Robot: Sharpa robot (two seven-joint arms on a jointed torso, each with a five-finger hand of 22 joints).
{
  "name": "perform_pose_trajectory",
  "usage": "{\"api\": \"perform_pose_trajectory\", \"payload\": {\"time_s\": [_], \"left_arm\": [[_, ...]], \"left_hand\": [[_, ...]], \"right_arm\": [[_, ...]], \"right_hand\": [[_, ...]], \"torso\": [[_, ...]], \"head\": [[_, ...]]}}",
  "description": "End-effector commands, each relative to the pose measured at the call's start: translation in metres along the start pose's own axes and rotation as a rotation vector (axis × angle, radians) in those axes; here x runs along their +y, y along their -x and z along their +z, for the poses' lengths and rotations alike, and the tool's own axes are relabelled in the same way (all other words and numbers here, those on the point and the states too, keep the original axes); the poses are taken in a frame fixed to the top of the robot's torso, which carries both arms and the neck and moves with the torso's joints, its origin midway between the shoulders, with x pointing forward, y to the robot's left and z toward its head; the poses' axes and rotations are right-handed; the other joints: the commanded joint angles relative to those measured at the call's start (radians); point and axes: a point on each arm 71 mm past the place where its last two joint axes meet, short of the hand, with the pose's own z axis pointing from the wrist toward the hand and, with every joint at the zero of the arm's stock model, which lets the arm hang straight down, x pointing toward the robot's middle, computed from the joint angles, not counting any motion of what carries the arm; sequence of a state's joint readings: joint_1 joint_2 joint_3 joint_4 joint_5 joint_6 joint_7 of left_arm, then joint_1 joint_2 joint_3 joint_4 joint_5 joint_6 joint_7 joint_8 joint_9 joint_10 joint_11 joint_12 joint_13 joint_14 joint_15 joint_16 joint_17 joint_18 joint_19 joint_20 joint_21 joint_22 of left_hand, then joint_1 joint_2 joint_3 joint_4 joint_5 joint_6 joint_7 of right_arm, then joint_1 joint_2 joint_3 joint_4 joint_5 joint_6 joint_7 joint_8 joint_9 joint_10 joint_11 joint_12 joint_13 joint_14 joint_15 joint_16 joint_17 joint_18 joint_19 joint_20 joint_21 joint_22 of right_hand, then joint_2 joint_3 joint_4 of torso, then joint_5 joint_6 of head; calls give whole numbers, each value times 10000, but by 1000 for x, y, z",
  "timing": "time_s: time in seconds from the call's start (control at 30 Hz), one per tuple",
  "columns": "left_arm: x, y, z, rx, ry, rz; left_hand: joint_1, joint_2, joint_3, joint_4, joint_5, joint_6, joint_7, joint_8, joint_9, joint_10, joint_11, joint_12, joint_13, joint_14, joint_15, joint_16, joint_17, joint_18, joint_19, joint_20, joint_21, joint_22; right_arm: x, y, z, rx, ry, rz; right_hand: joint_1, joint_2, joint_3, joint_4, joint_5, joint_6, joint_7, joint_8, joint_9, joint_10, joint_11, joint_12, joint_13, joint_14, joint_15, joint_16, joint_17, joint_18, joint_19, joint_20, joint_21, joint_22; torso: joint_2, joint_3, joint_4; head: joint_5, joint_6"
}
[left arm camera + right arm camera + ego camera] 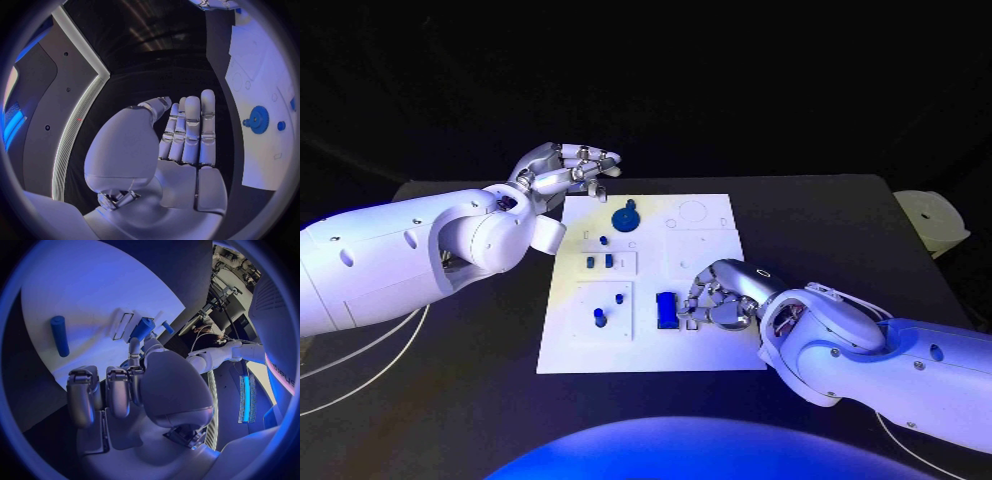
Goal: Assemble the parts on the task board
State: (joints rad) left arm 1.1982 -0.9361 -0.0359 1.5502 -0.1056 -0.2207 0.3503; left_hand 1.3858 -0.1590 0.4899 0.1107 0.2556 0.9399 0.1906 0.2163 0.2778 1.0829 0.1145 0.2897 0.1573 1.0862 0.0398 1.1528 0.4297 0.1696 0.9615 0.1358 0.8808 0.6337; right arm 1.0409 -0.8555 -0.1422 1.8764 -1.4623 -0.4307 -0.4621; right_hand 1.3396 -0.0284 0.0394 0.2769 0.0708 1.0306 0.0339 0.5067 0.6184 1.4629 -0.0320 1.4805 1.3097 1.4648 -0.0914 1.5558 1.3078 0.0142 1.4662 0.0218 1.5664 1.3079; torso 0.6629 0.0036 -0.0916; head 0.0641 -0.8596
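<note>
Work looked partly done: on the white board [711,350] a gear [626,217] and pegs [599,262] stood seated, the right robot hand [710,300] pinched a blue block [666,309], the left robot hand [570,170] hovered empty, fingers straight.

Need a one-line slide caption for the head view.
Right robot hand reaching beside a blue rectangular block on the white task board.

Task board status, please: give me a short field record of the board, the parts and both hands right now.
board: white task board mid-table
gear: blue gear at the board's far end
pegs: small blue pegs in the left-side panels
block: blue block beside the right hand
left hand: fingers straight together, empty, off the board's far left corner
right hand: fingers curled, held above board; hold unclear
</note>
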Motion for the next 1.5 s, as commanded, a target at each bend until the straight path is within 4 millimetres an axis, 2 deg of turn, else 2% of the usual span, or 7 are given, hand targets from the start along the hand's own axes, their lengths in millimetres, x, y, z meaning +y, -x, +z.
{"api": "perform_pose_trajectory", "payload": {"time_s": [0.03,0.4,0.5,0.67,0.83,1.13,1.5], "left_arm": [[-1,-2,0,125,-69,-92],[-1,-1,0,100,-63,-84],[-1,0,-1,84,-63,-79],[-1,-2,0,115,-77,-90],[-1,-3,1,167,-85,-109],[-1,-4,1,188,-84,-116],[-1,-4,1,178,-75,-114]], "left_hand": [[-28,90,-2,50,46,-51,-11,69,-12,-75,21,68,17,-24,36,2,-8,145,59,2,-45,-13],[-31,97,-2,59,47,-56,-13,71,-12,-84,20,76,18,-24,36,3,-9,145,63,3,-53,-19],[-31,97,-2,59,47,-56,-13,71,-12,-84,20,76,18,-24,36,3,-9,145,63,3,-53,-19],[-31,97,-2,59,47,-56,-13,71,-12,-84,20,76,18,-24,36,3,-9,145,63,3,-53,-19],[-31,97,-2,59,47,-56,-13,71,-12,-84,20,76,18,-24,36,3,-9,145,63,3,-53,-19],[-25,91,-4,57,46,-62,-16,75,-11,-94,18,87,21,-25,34,5,-11,147,68,3,-62,-27],[-25,91,-4,57,46,-62,-16,75,-11,-94,18,87,21,-25,34,5,-11,147,68,3,-62,-27]], "right_arm": [[1,0,-2,-69,123,94],[-22,24,-15,-1069,-130,358],[-24,27,-16,-1040,-127,380],[-18,21,-12,-802,13,470],[-11,12,-6,-544,71,500],[-1,0,1,-150,187,326],[5,-10,5,190,292,167]], "right_hand": [[-8,-129,45,35,-42,-19,-28,-43,-20,612,-65,-76,1994,994,-64,35,2305,-142,1046,-102,44,2629],[100,-234,114,79,91,-214,73,-198,-117,382,20,-532,1726,972,1,-4,2203,-142,1046,-62,44,2629],[109,-276,108,81,93,-211,82,-201,-122,387,27,-522,1733,978,9,6,2231,-142,1046,-56,44,2629],[105,-307,100,91,59,-180,84,-189,-122,414,32,-469,1768,978,15,7,2233,-142,1046,-49,44,2629],[121,-311,112,91,21,-140,74,-170,-119,442,27,-415,1801,979,17,8,2236,-142,1046,-44,44,2629],[154,-324,130,86,-68,-82,54,-144,-116,478,14,-352,1842,981,11,11,2246,-142,1046,-41,44,2629],[213,-370,139,64,-118,-52,38,-128,-115,508,1,-296,1877,982,1,12,2250,-142,1046,-43,44,2629]], "torso": [[-9,-2,-1],[-23,-27,-24],[-1,-13,-49],[-15,9,-45],[-6,-1,-14],[2,-23,-50],[11,-6,-24]], "head": [[-10,0],[-49,30],[-50,69],[-65,74],[-75,69],[-55,57],[-29,17]]}}
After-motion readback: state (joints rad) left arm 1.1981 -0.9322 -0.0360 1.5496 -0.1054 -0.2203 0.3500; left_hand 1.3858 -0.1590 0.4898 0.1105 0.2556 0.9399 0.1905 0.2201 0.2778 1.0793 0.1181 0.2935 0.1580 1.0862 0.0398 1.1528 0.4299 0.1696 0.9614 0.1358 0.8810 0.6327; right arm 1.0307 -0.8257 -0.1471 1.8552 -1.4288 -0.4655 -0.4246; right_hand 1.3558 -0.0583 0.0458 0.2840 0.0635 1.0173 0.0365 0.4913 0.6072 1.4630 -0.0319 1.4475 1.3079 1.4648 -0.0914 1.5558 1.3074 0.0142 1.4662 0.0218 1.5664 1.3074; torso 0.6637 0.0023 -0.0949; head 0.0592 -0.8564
